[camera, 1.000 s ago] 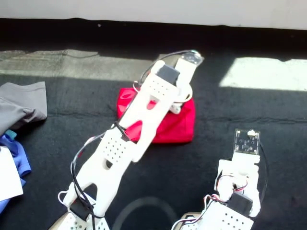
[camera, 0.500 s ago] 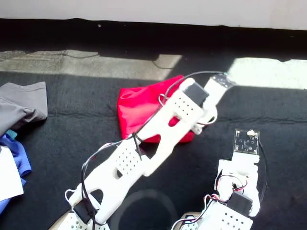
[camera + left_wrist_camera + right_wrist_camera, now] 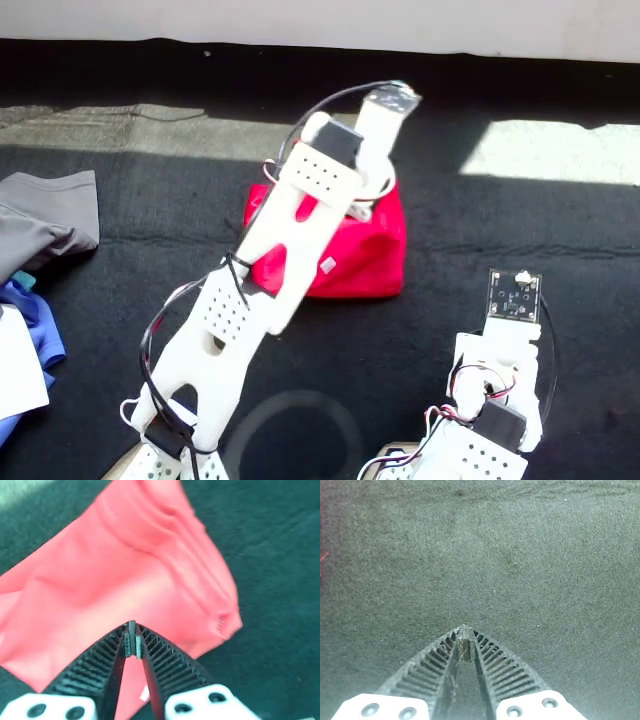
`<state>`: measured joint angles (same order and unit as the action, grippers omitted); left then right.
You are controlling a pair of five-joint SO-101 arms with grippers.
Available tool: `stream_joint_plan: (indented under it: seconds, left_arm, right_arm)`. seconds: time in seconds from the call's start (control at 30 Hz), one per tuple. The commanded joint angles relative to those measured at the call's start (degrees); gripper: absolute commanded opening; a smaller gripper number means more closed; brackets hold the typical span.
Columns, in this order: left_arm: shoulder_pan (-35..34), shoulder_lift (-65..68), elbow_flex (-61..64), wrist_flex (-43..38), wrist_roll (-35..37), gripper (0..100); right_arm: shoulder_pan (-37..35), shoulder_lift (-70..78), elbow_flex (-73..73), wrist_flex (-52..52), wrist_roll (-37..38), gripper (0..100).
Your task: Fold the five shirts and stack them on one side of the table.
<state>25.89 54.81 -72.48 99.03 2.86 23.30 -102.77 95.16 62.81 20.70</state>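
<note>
High view: red cotton shirt (image 3: 372, 258) folded into a rough square mid-table, under the left arm. Crumpled heap of grey, blue and white shirts (image 3: 42, 225) at the left edge, so probably one done, stacking not begun.

Left wrist view: left gripper (image 3: 131, 642) pinched closed, empty, above the red fabric.

Right wrist view: right gripper (image 3: 464, 641) closed too, over bare black felt tabletop (image 3: 530, 555).

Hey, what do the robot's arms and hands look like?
The left arm and right arm are white plastic with dotted holes, black motor blocks and loose black, white and red wires. The left hand and right hand have black ribbed fingers on white mounts.
</note>
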Motion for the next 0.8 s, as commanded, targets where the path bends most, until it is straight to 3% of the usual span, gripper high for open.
stream_joint_plan:
  seconds: [0.0,0.3,0.77]
  left_arm:
    - [-0.1,1.2,-1.4,-0.4,0.4,1]
    - [8.5,3.5,-1.5,2.1,2.5,1]
    - [12.5,3.5,0.1,2.4,5.4,1]
  right_arm:
    - [0.3,-0.1,8.0,0.0,0.3,0.6]
    - [0.3,-0.1,8.0,0.0,0.3,0.6]
    - [0.3,-0.1,8.0,0.0,0.3,0.6]
